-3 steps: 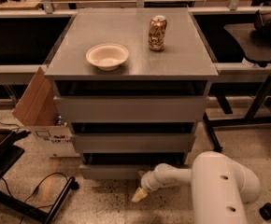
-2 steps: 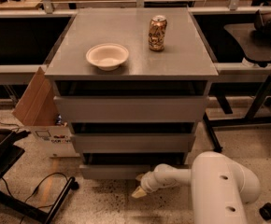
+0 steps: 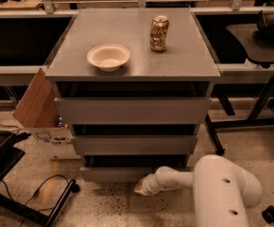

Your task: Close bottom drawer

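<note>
The grey cabinet (image 3: 132, 65) has three drawer fronts, stepped narrower downward. The bottom drawer (image 3: 113, 174) is the lowest and narrowest, a plain grey front near the floor with a dark gap above it. My white arm (image 3: 222, 188) reaches in from the lower right. The gripper (image 3: 141, 188) is at the drawer's front, near its lower right part, just above the floor.
A white bowl (image 3: 108, 56) and a drink can (image 3: 158, 33) stand on the cabinet top. A cardboard box (image 3: 40, 112) leans at the left. A black stand with a cable (image 3: 28, 197) lies on the floor at the left. A chair base (image 3: 250, 122) is at the right.
The arm and gripper hold nearly the same place at the bottom drawer's front; the drawer looks the same.
</note>
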Controlling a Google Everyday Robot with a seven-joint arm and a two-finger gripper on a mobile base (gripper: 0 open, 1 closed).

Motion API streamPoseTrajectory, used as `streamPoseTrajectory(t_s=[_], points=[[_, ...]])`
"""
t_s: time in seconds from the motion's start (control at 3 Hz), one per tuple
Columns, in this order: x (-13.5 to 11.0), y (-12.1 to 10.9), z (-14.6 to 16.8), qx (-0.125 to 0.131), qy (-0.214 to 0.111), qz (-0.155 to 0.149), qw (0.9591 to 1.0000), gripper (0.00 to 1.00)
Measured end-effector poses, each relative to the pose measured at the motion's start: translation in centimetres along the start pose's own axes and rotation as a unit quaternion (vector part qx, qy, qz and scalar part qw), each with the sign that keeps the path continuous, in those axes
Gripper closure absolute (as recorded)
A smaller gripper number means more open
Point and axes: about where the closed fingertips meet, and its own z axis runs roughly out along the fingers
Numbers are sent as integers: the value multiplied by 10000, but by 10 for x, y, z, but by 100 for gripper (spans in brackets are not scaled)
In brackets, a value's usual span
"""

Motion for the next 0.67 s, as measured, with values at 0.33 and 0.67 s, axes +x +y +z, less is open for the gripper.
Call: streamPoseTrajectory(t_s=[0.33,0.67], points=[[1,-6,2,72,-128,-24,9999,100],[-2,-15,3,196,-276,-83,9994,100]])
